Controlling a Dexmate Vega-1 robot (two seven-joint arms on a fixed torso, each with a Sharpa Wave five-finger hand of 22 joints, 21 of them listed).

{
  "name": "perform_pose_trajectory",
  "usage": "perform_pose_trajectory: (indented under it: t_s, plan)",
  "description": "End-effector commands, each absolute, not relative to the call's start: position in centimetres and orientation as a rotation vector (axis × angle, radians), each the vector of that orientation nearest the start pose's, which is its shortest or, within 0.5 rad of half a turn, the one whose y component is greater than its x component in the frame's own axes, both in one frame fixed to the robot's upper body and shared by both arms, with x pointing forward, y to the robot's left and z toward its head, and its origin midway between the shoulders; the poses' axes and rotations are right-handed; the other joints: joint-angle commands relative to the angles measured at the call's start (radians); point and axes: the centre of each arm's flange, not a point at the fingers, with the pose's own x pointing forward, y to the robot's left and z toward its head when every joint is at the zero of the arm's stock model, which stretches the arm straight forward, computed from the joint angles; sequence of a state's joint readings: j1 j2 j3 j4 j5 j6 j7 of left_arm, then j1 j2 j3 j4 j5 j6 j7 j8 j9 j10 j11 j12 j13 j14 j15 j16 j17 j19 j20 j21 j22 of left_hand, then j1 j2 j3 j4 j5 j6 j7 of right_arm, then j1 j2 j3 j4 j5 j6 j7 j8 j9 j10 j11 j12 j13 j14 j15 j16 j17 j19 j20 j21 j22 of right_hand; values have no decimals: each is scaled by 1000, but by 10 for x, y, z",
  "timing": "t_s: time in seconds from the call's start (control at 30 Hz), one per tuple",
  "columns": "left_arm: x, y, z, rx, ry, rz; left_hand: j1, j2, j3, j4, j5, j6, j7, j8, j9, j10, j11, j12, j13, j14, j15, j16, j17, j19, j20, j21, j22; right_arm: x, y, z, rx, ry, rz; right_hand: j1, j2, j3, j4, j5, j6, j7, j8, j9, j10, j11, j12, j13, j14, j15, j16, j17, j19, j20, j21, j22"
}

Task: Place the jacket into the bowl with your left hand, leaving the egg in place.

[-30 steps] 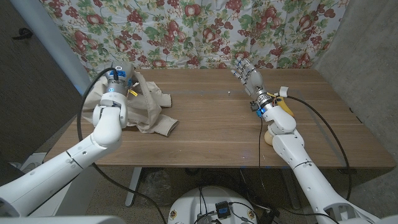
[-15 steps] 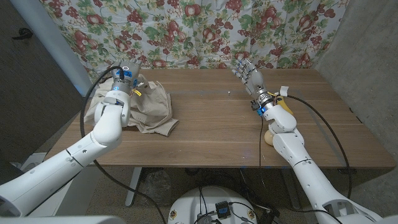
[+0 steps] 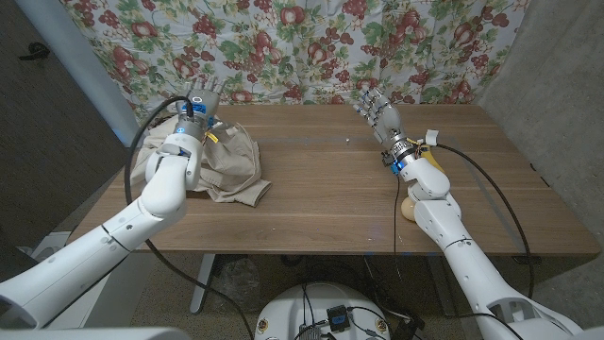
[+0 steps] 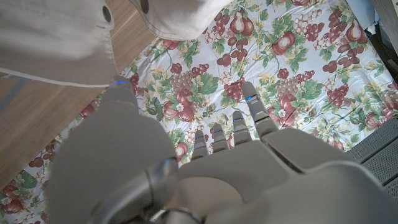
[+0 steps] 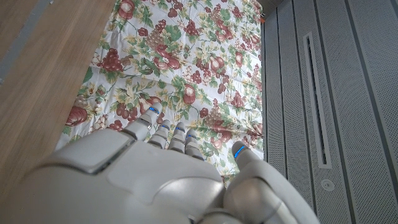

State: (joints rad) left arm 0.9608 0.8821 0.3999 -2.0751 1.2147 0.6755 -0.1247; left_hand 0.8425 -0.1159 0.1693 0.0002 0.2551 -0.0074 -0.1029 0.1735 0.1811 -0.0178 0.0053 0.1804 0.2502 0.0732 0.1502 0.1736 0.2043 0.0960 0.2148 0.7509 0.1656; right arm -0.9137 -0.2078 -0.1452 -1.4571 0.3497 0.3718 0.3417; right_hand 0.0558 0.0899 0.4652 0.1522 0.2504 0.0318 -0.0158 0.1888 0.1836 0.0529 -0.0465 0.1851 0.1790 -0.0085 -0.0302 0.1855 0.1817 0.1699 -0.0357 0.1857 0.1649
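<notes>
The beige jacket lies in a crumpled heap at the table's back left, and what is under it is hidden. My left hand is raised just behind and above the heap, fingers spread, holding nothing. In the left wrist view the jacket with its snap buttons hangs close before the left hand. The pale egg sits by the right front edge, partly behind my right forearm. My right hand is lifted over the back right of the table, with its fingers apart and nothing in them; it also appears in the right wrist view.
A yellow object and a small white piece lie behind my right forearm. A floral curtain hangs along the table's far edge. A grey wall stands to the right.
My left hand has let go of the jacket and risen toward the back, fingers spreading. The jacket has sunk and settled lower. The right arm has hardly moved.
</notes>
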Motion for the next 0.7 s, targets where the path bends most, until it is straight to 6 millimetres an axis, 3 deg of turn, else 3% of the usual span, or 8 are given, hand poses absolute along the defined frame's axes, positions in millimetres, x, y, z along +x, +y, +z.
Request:
perform_pose_trajectory:
  t_s: [0.03, 0.3, 0.7]
  plan:
    - [496, 293, 113, 1676, -577, 774, -11, -2, -12, 1, 7, -12, -3, 2, 0, -11, 2, 6, -7, -20, 7, 0, -7, -10, 4, -12, 2, 604, -207, 28, -29, -892, 447, -11, 41, 1, -2, -4, 7, 1, 3, 2, 3, 2, 2, 2, 5, -23, 3, 0, 11, -72, 6, 4]
    - [489, 286, 121, 1695, -649, 819, -19, -4, -26, 4, 15, 1, -9, 11, 0, 5, -1, 16, -20, -2, 3, 11, -19, -16, 4, -32, 3, 606, -206, 30, -33, -894, 444, -11, 41, 0, -2, -4, 7, 1, 3, 2, 4, 2, 2, 2, 5, -24, 3, 0, 11, -72, 6, 4]
    - [484, 295, 126, 1592, -682, 788, -25, -4, -38, 7, 23, -1, -9, 11, -1, 3, 1, 17, -32, -3, 5, 11, -26, -17, 4, -50, 4, 606, -201, 29, -38, -889, 442, -11, 41, 0, -2, -4, 7, 1, 3, 2, 4, 4, 2, 2, 5, -24, 3, 0, 11, -72, 6, 4]
